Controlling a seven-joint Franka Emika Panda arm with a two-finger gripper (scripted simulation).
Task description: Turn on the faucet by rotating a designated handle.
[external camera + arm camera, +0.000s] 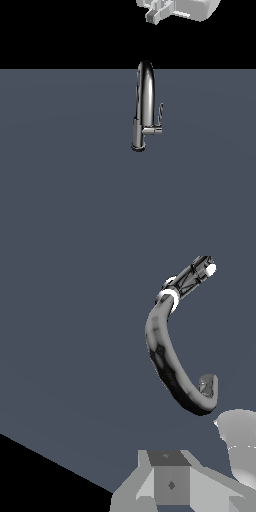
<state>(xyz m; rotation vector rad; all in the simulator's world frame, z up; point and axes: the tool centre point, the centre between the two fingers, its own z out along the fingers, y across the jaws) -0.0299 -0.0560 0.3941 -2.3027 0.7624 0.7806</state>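
Exterior view shows the faucet (145, 100) standing upright on a flat slate-grey surface (60, 190), a little toward the exterior view's right of centre. Its cylindrical base meets the surface, and the chrome gooseneck spout rises tall from it, seen nearly edge-on, so the arch reads as a narrow loop whose top just crosses the line where the grey surface gives way to black background. A short horizontal stub juts from the lower body toward the exterior view's right, and from the end of that stub the handle (159, 114), a thin flat chrome lever, angles upward close beside the spout.

At the upper edge of the exterior view only a pale grey and white part of the arm (175, 10) shows, well above the faucet and apart from it, slightly toward the exterior view's right of the spout. The claw's fingertips show there as a small grey stub, but I cannot tell how wide the jaws stand.

Wrist view looks down along the spout: the gooseneck (167, 363) curves as a dark chrome hook with its outlet end turned up, and the base with its bright ring lies farther off. Grey blocky parts of the gripper body (170, 483) fill the near edge; the fingers themselves are not clearly shown. Nothing touches the faucet or the lever.
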